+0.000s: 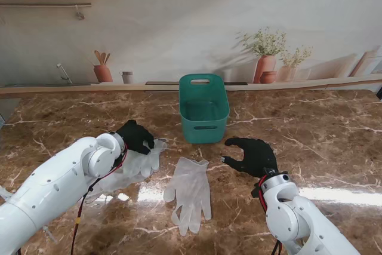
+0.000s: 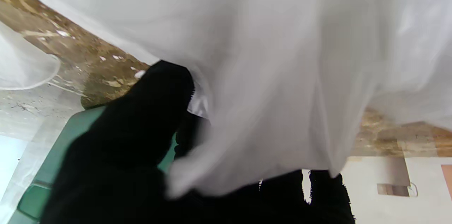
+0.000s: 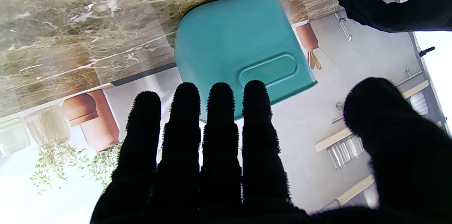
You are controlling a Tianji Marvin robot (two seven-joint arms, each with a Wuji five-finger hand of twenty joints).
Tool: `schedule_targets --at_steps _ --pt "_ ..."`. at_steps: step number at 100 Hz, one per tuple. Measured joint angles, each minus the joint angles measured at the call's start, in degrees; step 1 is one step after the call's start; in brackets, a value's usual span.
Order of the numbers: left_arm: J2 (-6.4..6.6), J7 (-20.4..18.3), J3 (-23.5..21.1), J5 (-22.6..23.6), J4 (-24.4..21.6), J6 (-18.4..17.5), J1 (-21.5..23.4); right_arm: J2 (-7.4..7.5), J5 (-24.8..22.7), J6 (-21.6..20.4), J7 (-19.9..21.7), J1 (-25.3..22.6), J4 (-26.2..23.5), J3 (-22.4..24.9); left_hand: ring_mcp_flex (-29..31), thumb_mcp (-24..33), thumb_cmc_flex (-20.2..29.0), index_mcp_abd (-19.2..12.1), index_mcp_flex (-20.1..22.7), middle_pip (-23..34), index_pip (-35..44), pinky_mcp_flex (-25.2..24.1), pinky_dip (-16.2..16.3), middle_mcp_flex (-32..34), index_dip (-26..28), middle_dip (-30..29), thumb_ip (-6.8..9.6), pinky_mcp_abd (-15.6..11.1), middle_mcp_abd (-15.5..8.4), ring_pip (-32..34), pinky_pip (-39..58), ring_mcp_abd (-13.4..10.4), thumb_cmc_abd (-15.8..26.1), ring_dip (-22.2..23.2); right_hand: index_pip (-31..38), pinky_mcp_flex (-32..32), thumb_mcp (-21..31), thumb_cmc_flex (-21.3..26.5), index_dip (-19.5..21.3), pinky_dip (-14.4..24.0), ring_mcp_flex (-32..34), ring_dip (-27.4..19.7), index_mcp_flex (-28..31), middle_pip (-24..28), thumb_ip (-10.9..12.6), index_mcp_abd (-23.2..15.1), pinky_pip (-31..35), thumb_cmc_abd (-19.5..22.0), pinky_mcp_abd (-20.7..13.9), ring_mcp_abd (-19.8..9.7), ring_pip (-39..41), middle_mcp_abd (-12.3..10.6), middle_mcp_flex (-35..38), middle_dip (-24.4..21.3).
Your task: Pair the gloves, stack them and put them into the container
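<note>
Stand view: a teal container (image 1: 203, 110) sits upright on the marble table (image 1: 322, 141), near the middle and farther from me than both hands. Its inside shows no contents.

Left hand (image 1: 135, 136), in a black covering, rests on the table to the left of the container. It is closing on a translucent white glove (image 1: 141, 163), whose fingers trail out on the table toward the centre. The left wrist view confirms this: the thumb (image 2: 155, 104) presses into a fold of the white glove material (image 2: 268, 76), which fills most of that picture, blurred. A green edge of the container (image 2: 53, 167) shows behind the thumb.

A second white glove (image 1: 190, 192) lies flat on the table between the two arms, nearer to me than the container, its fingers pointing toward me. It lies just beside the first glove; whether the two touch cannot be told.

Right hand (image 1: 253, 156) hovers to the right of the second glove, apart from it. The right wrist view shows its four fingers (image 3: 219, 135) straight and spread, the thumb (image 3: 395, 139) held wide, nothing in its grasp. The container (image 3: 240, 51) lies ahead of the fingertips.
</note>
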Motion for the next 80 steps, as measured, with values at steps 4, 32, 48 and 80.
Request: schedule_targets --at_steps 4,32,48,80 --pt "-0.14 1.09 0.09 0.19 0.33 0.0 -0.02 0.0 0.06 0.0 0.0 0.01 0.0 -0.02 0.01 0.01 0.27 -0.39 1.47 0.19 3.9 0.01 -0.89 1.72 -0.39 0.13 0.0 0.03 0.0 0.19 1.75 0.0 1.67 0.07 0.0 0.0 0.25 0.0 0.0 0.0 0.0 0.0 0.0 0.0 0.0 0.0 0.0 0.0 0.19 0.01 0.0 0.0 0.0 0.0" --pt "-1.3 4.5 -4.06 -0.56 0.04 0.25 2.15 0.0 0.18 -0.08 -0.02 0.18 0.11 -0.28 1.48 -6.95 1.11 -1.39 2.27 0.89 9.09 0.25 -1.65 3.63 -0.67 1.58 -0.26 0.35 0.23 2.26 7.72 0.0 7.53 1.52 0.0 0.02 0.84 0.0 0.0 0.0 0.01 0.0 0.02 0.19 0.0 -0.01 0.0 0.11 0.23 0.01 0.11 0.0 0.06 0.0" --pt "-1.81 5.05 -9.16 -3.68 -4.01 2.42 5.7 0.0 0.17 -0.14 0.02 0.37 0.16 -0.54 1.48 -7.37 1.01 -1.51 2.2 0.89 9.24 0.26 -1.66 3.63 -0.65 1.94 -0.2 0.72 0.88 2.86 7.78 0.22 8.06 1.55 0.0 0.03 0.93 0.0 0.0 0.0 0.02 0.0 0.02 0.59 0.0 -0.01 0.0 0.12 0.23 0.01 0.12 0.02 0.7 0.0" --pt "-2.83 4.45 -19.56 -9.93 -16.15 6.42 14.41 0.22 -0.03 -0.44 0.58 1.46 0.05 -2.38 2.46 -7.53 2.09 -1.68 5.23 0.9 9.24 0.2 0.22 5.61 -3.56 2.77 -0.77 2.46 1.66 2.89 7.84 1.55 4.03 2.49 0.04 0.03 1.04 0.0 0.0 0.0 0.04 0.02 0.05 0.59 0.0 -0.02 0.03 0.23 0.24 0.04 0.14 0.05 0.83 0.0"
